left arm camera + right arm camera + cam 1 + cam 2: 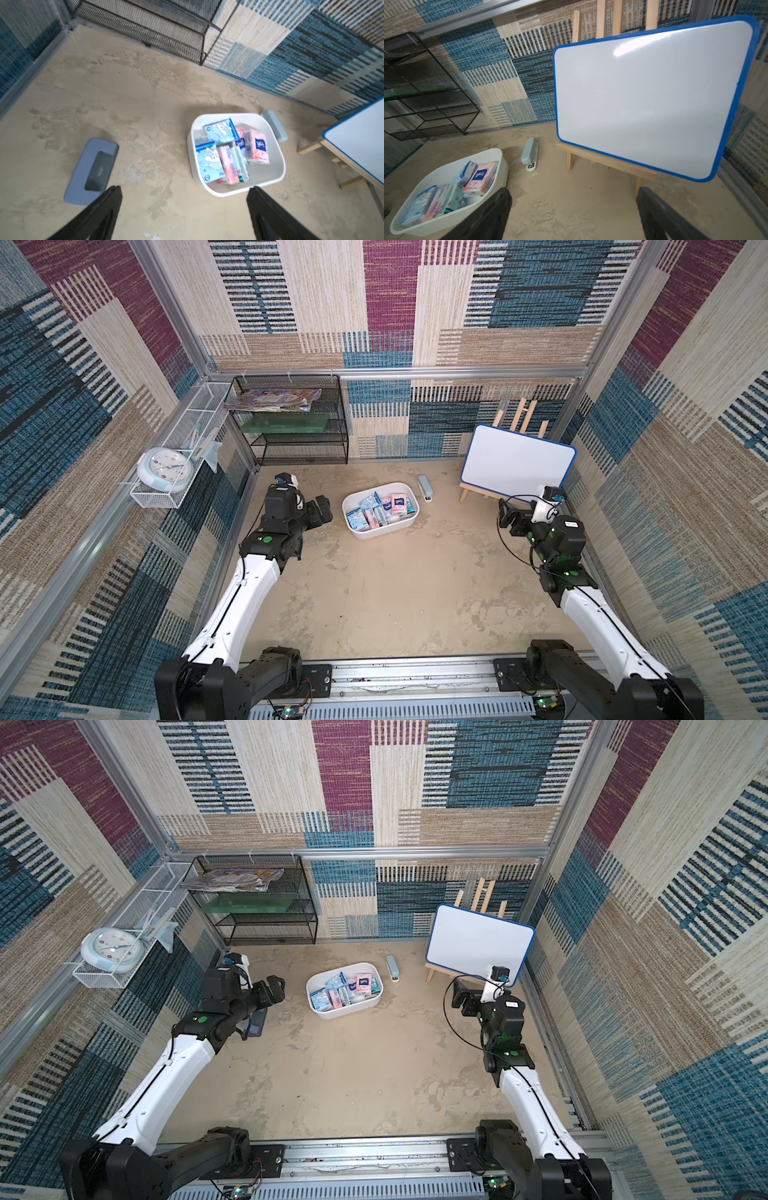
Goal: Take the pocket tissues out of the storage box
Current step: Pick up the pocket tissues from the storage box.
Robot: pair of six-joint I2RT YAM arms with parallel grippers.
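Left claw (186, 187) near pad (83, 158) (wrist view)

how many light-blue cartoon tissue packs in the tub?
2. Both in the storage box: one light-blue pack at the end away from the stapler, the other just beside it, toward the mesh shelf. More may be hidden under the pile.

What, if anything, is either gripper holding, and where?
Nothing: left gripper and right gripper have open, empty jaws; the pocket tissues lie in the storage box.

The pocket tissues (380, 508) are lying in the storage box (376, 534), the stapler (424, 488) sitting just beside its far right corner, the board (517, 460) standing farther right
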